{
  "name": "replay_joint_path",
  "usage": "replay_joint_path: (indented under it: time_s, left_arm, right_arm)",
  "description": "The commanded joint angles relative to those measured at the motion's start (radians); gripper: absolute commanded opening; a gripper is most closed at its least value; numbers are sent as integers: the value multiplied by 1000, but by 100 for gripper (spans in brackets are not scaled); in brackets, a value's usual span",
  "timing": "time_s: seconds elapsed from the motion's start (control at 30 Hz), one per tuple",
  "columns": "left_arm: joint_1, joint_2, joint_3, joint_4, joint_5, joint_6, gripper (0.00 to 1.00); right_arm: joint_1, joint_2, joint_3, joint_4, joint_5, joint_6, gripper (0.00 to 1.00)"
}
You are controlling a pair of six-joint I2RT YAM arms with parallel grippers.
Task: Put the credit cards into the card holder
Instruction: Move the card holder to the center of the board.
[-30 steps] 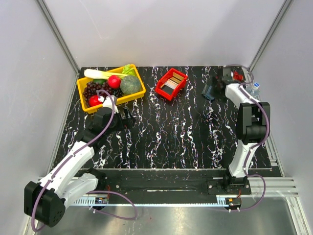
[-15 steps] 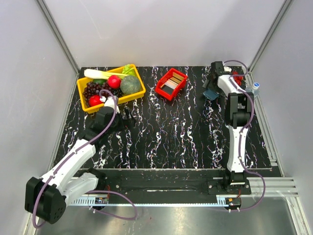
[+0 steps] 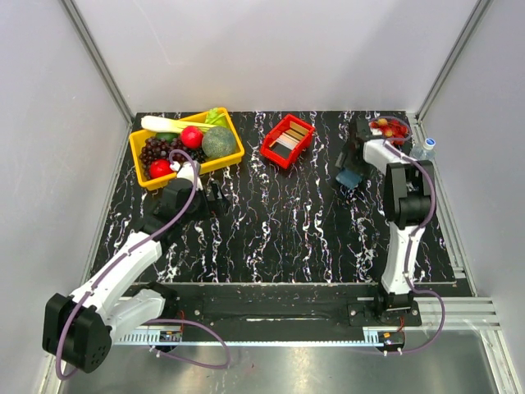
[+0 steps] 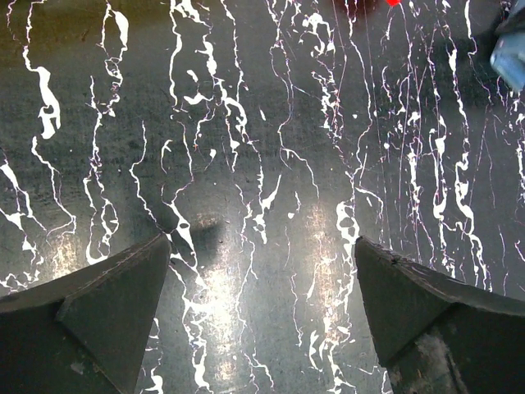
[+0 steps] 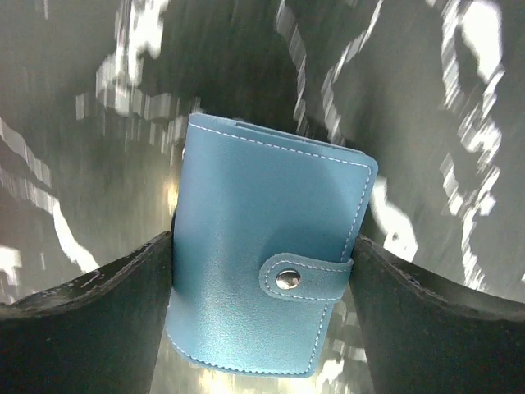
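Card holder point(image 5: 262, 205), snapped closed, is clamped by its side edges in the right gripper point(image 5: 262, 242) at the table's far right, probably for carrying toward the credit cards point(image 3: 291, 135) in the red tray point(image 3: 272, 158). Left gripper point(image 4: 262, 242) gapes wide, empty, over bare table.

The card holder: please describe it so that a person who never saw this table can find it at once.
Start at the black marbled table and go to its far right part. There, between the fingers of the right gripper, is the card holder. It is a closed steel-blue wallet with a snap flap, unlike the open red tray further left in the top view.
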Motion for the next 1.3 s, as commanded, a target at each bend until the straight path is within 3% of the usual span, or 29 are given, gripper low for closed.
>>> replay_joint_path:
  time_s: [0.0,0.13,0.17,0.3,0.5,0.77,0.8,0.87,1.03,1.13,1.27]
  left_arm:
    - [-16,-25,7,46,28,-6,99]
    - [-45,-47,-13,34,6,-29,99]
    - [-57,-57,-20,26,0,-42,99]
    - [-100,-78,-31,-5,-29,-60,99]
    - [-166,-64,-27,-29,-53,-72,99]
    - [-248,23,-24,11,-38,-144,99]
    - [-263,41,-21,15,-37,-155,99]
    - [-300,84,-16,46,-29,-174,99]
    - [-406,236,16,136,12,-267,98]
    - [-458,328,68,141,0,-310,95]
    - [-498,448,145,133,-30,-321,91]
  right_arm:
    - [129,-167,-219,-11,-99,4,83]
    - [292,-333,-461,44,-149,107,84]
    - [345,-390,-562,102,-227,144,84]
    - [464,-505,-721,207,-327,227,83]
    - [598,-617,-738,192,-338,245,94]
    - [597,-809,-748,160,-233,196,100]
    - [597,-824,-756,158,-216,190,98]
    - [597,-847,-773,160,-199,183,81]
    - [595,-838,-798,155,-242,129,54]
    - [597,-823,-808,153,-258,107,43]
    - [598,-784,-787,141,-263,75,42]
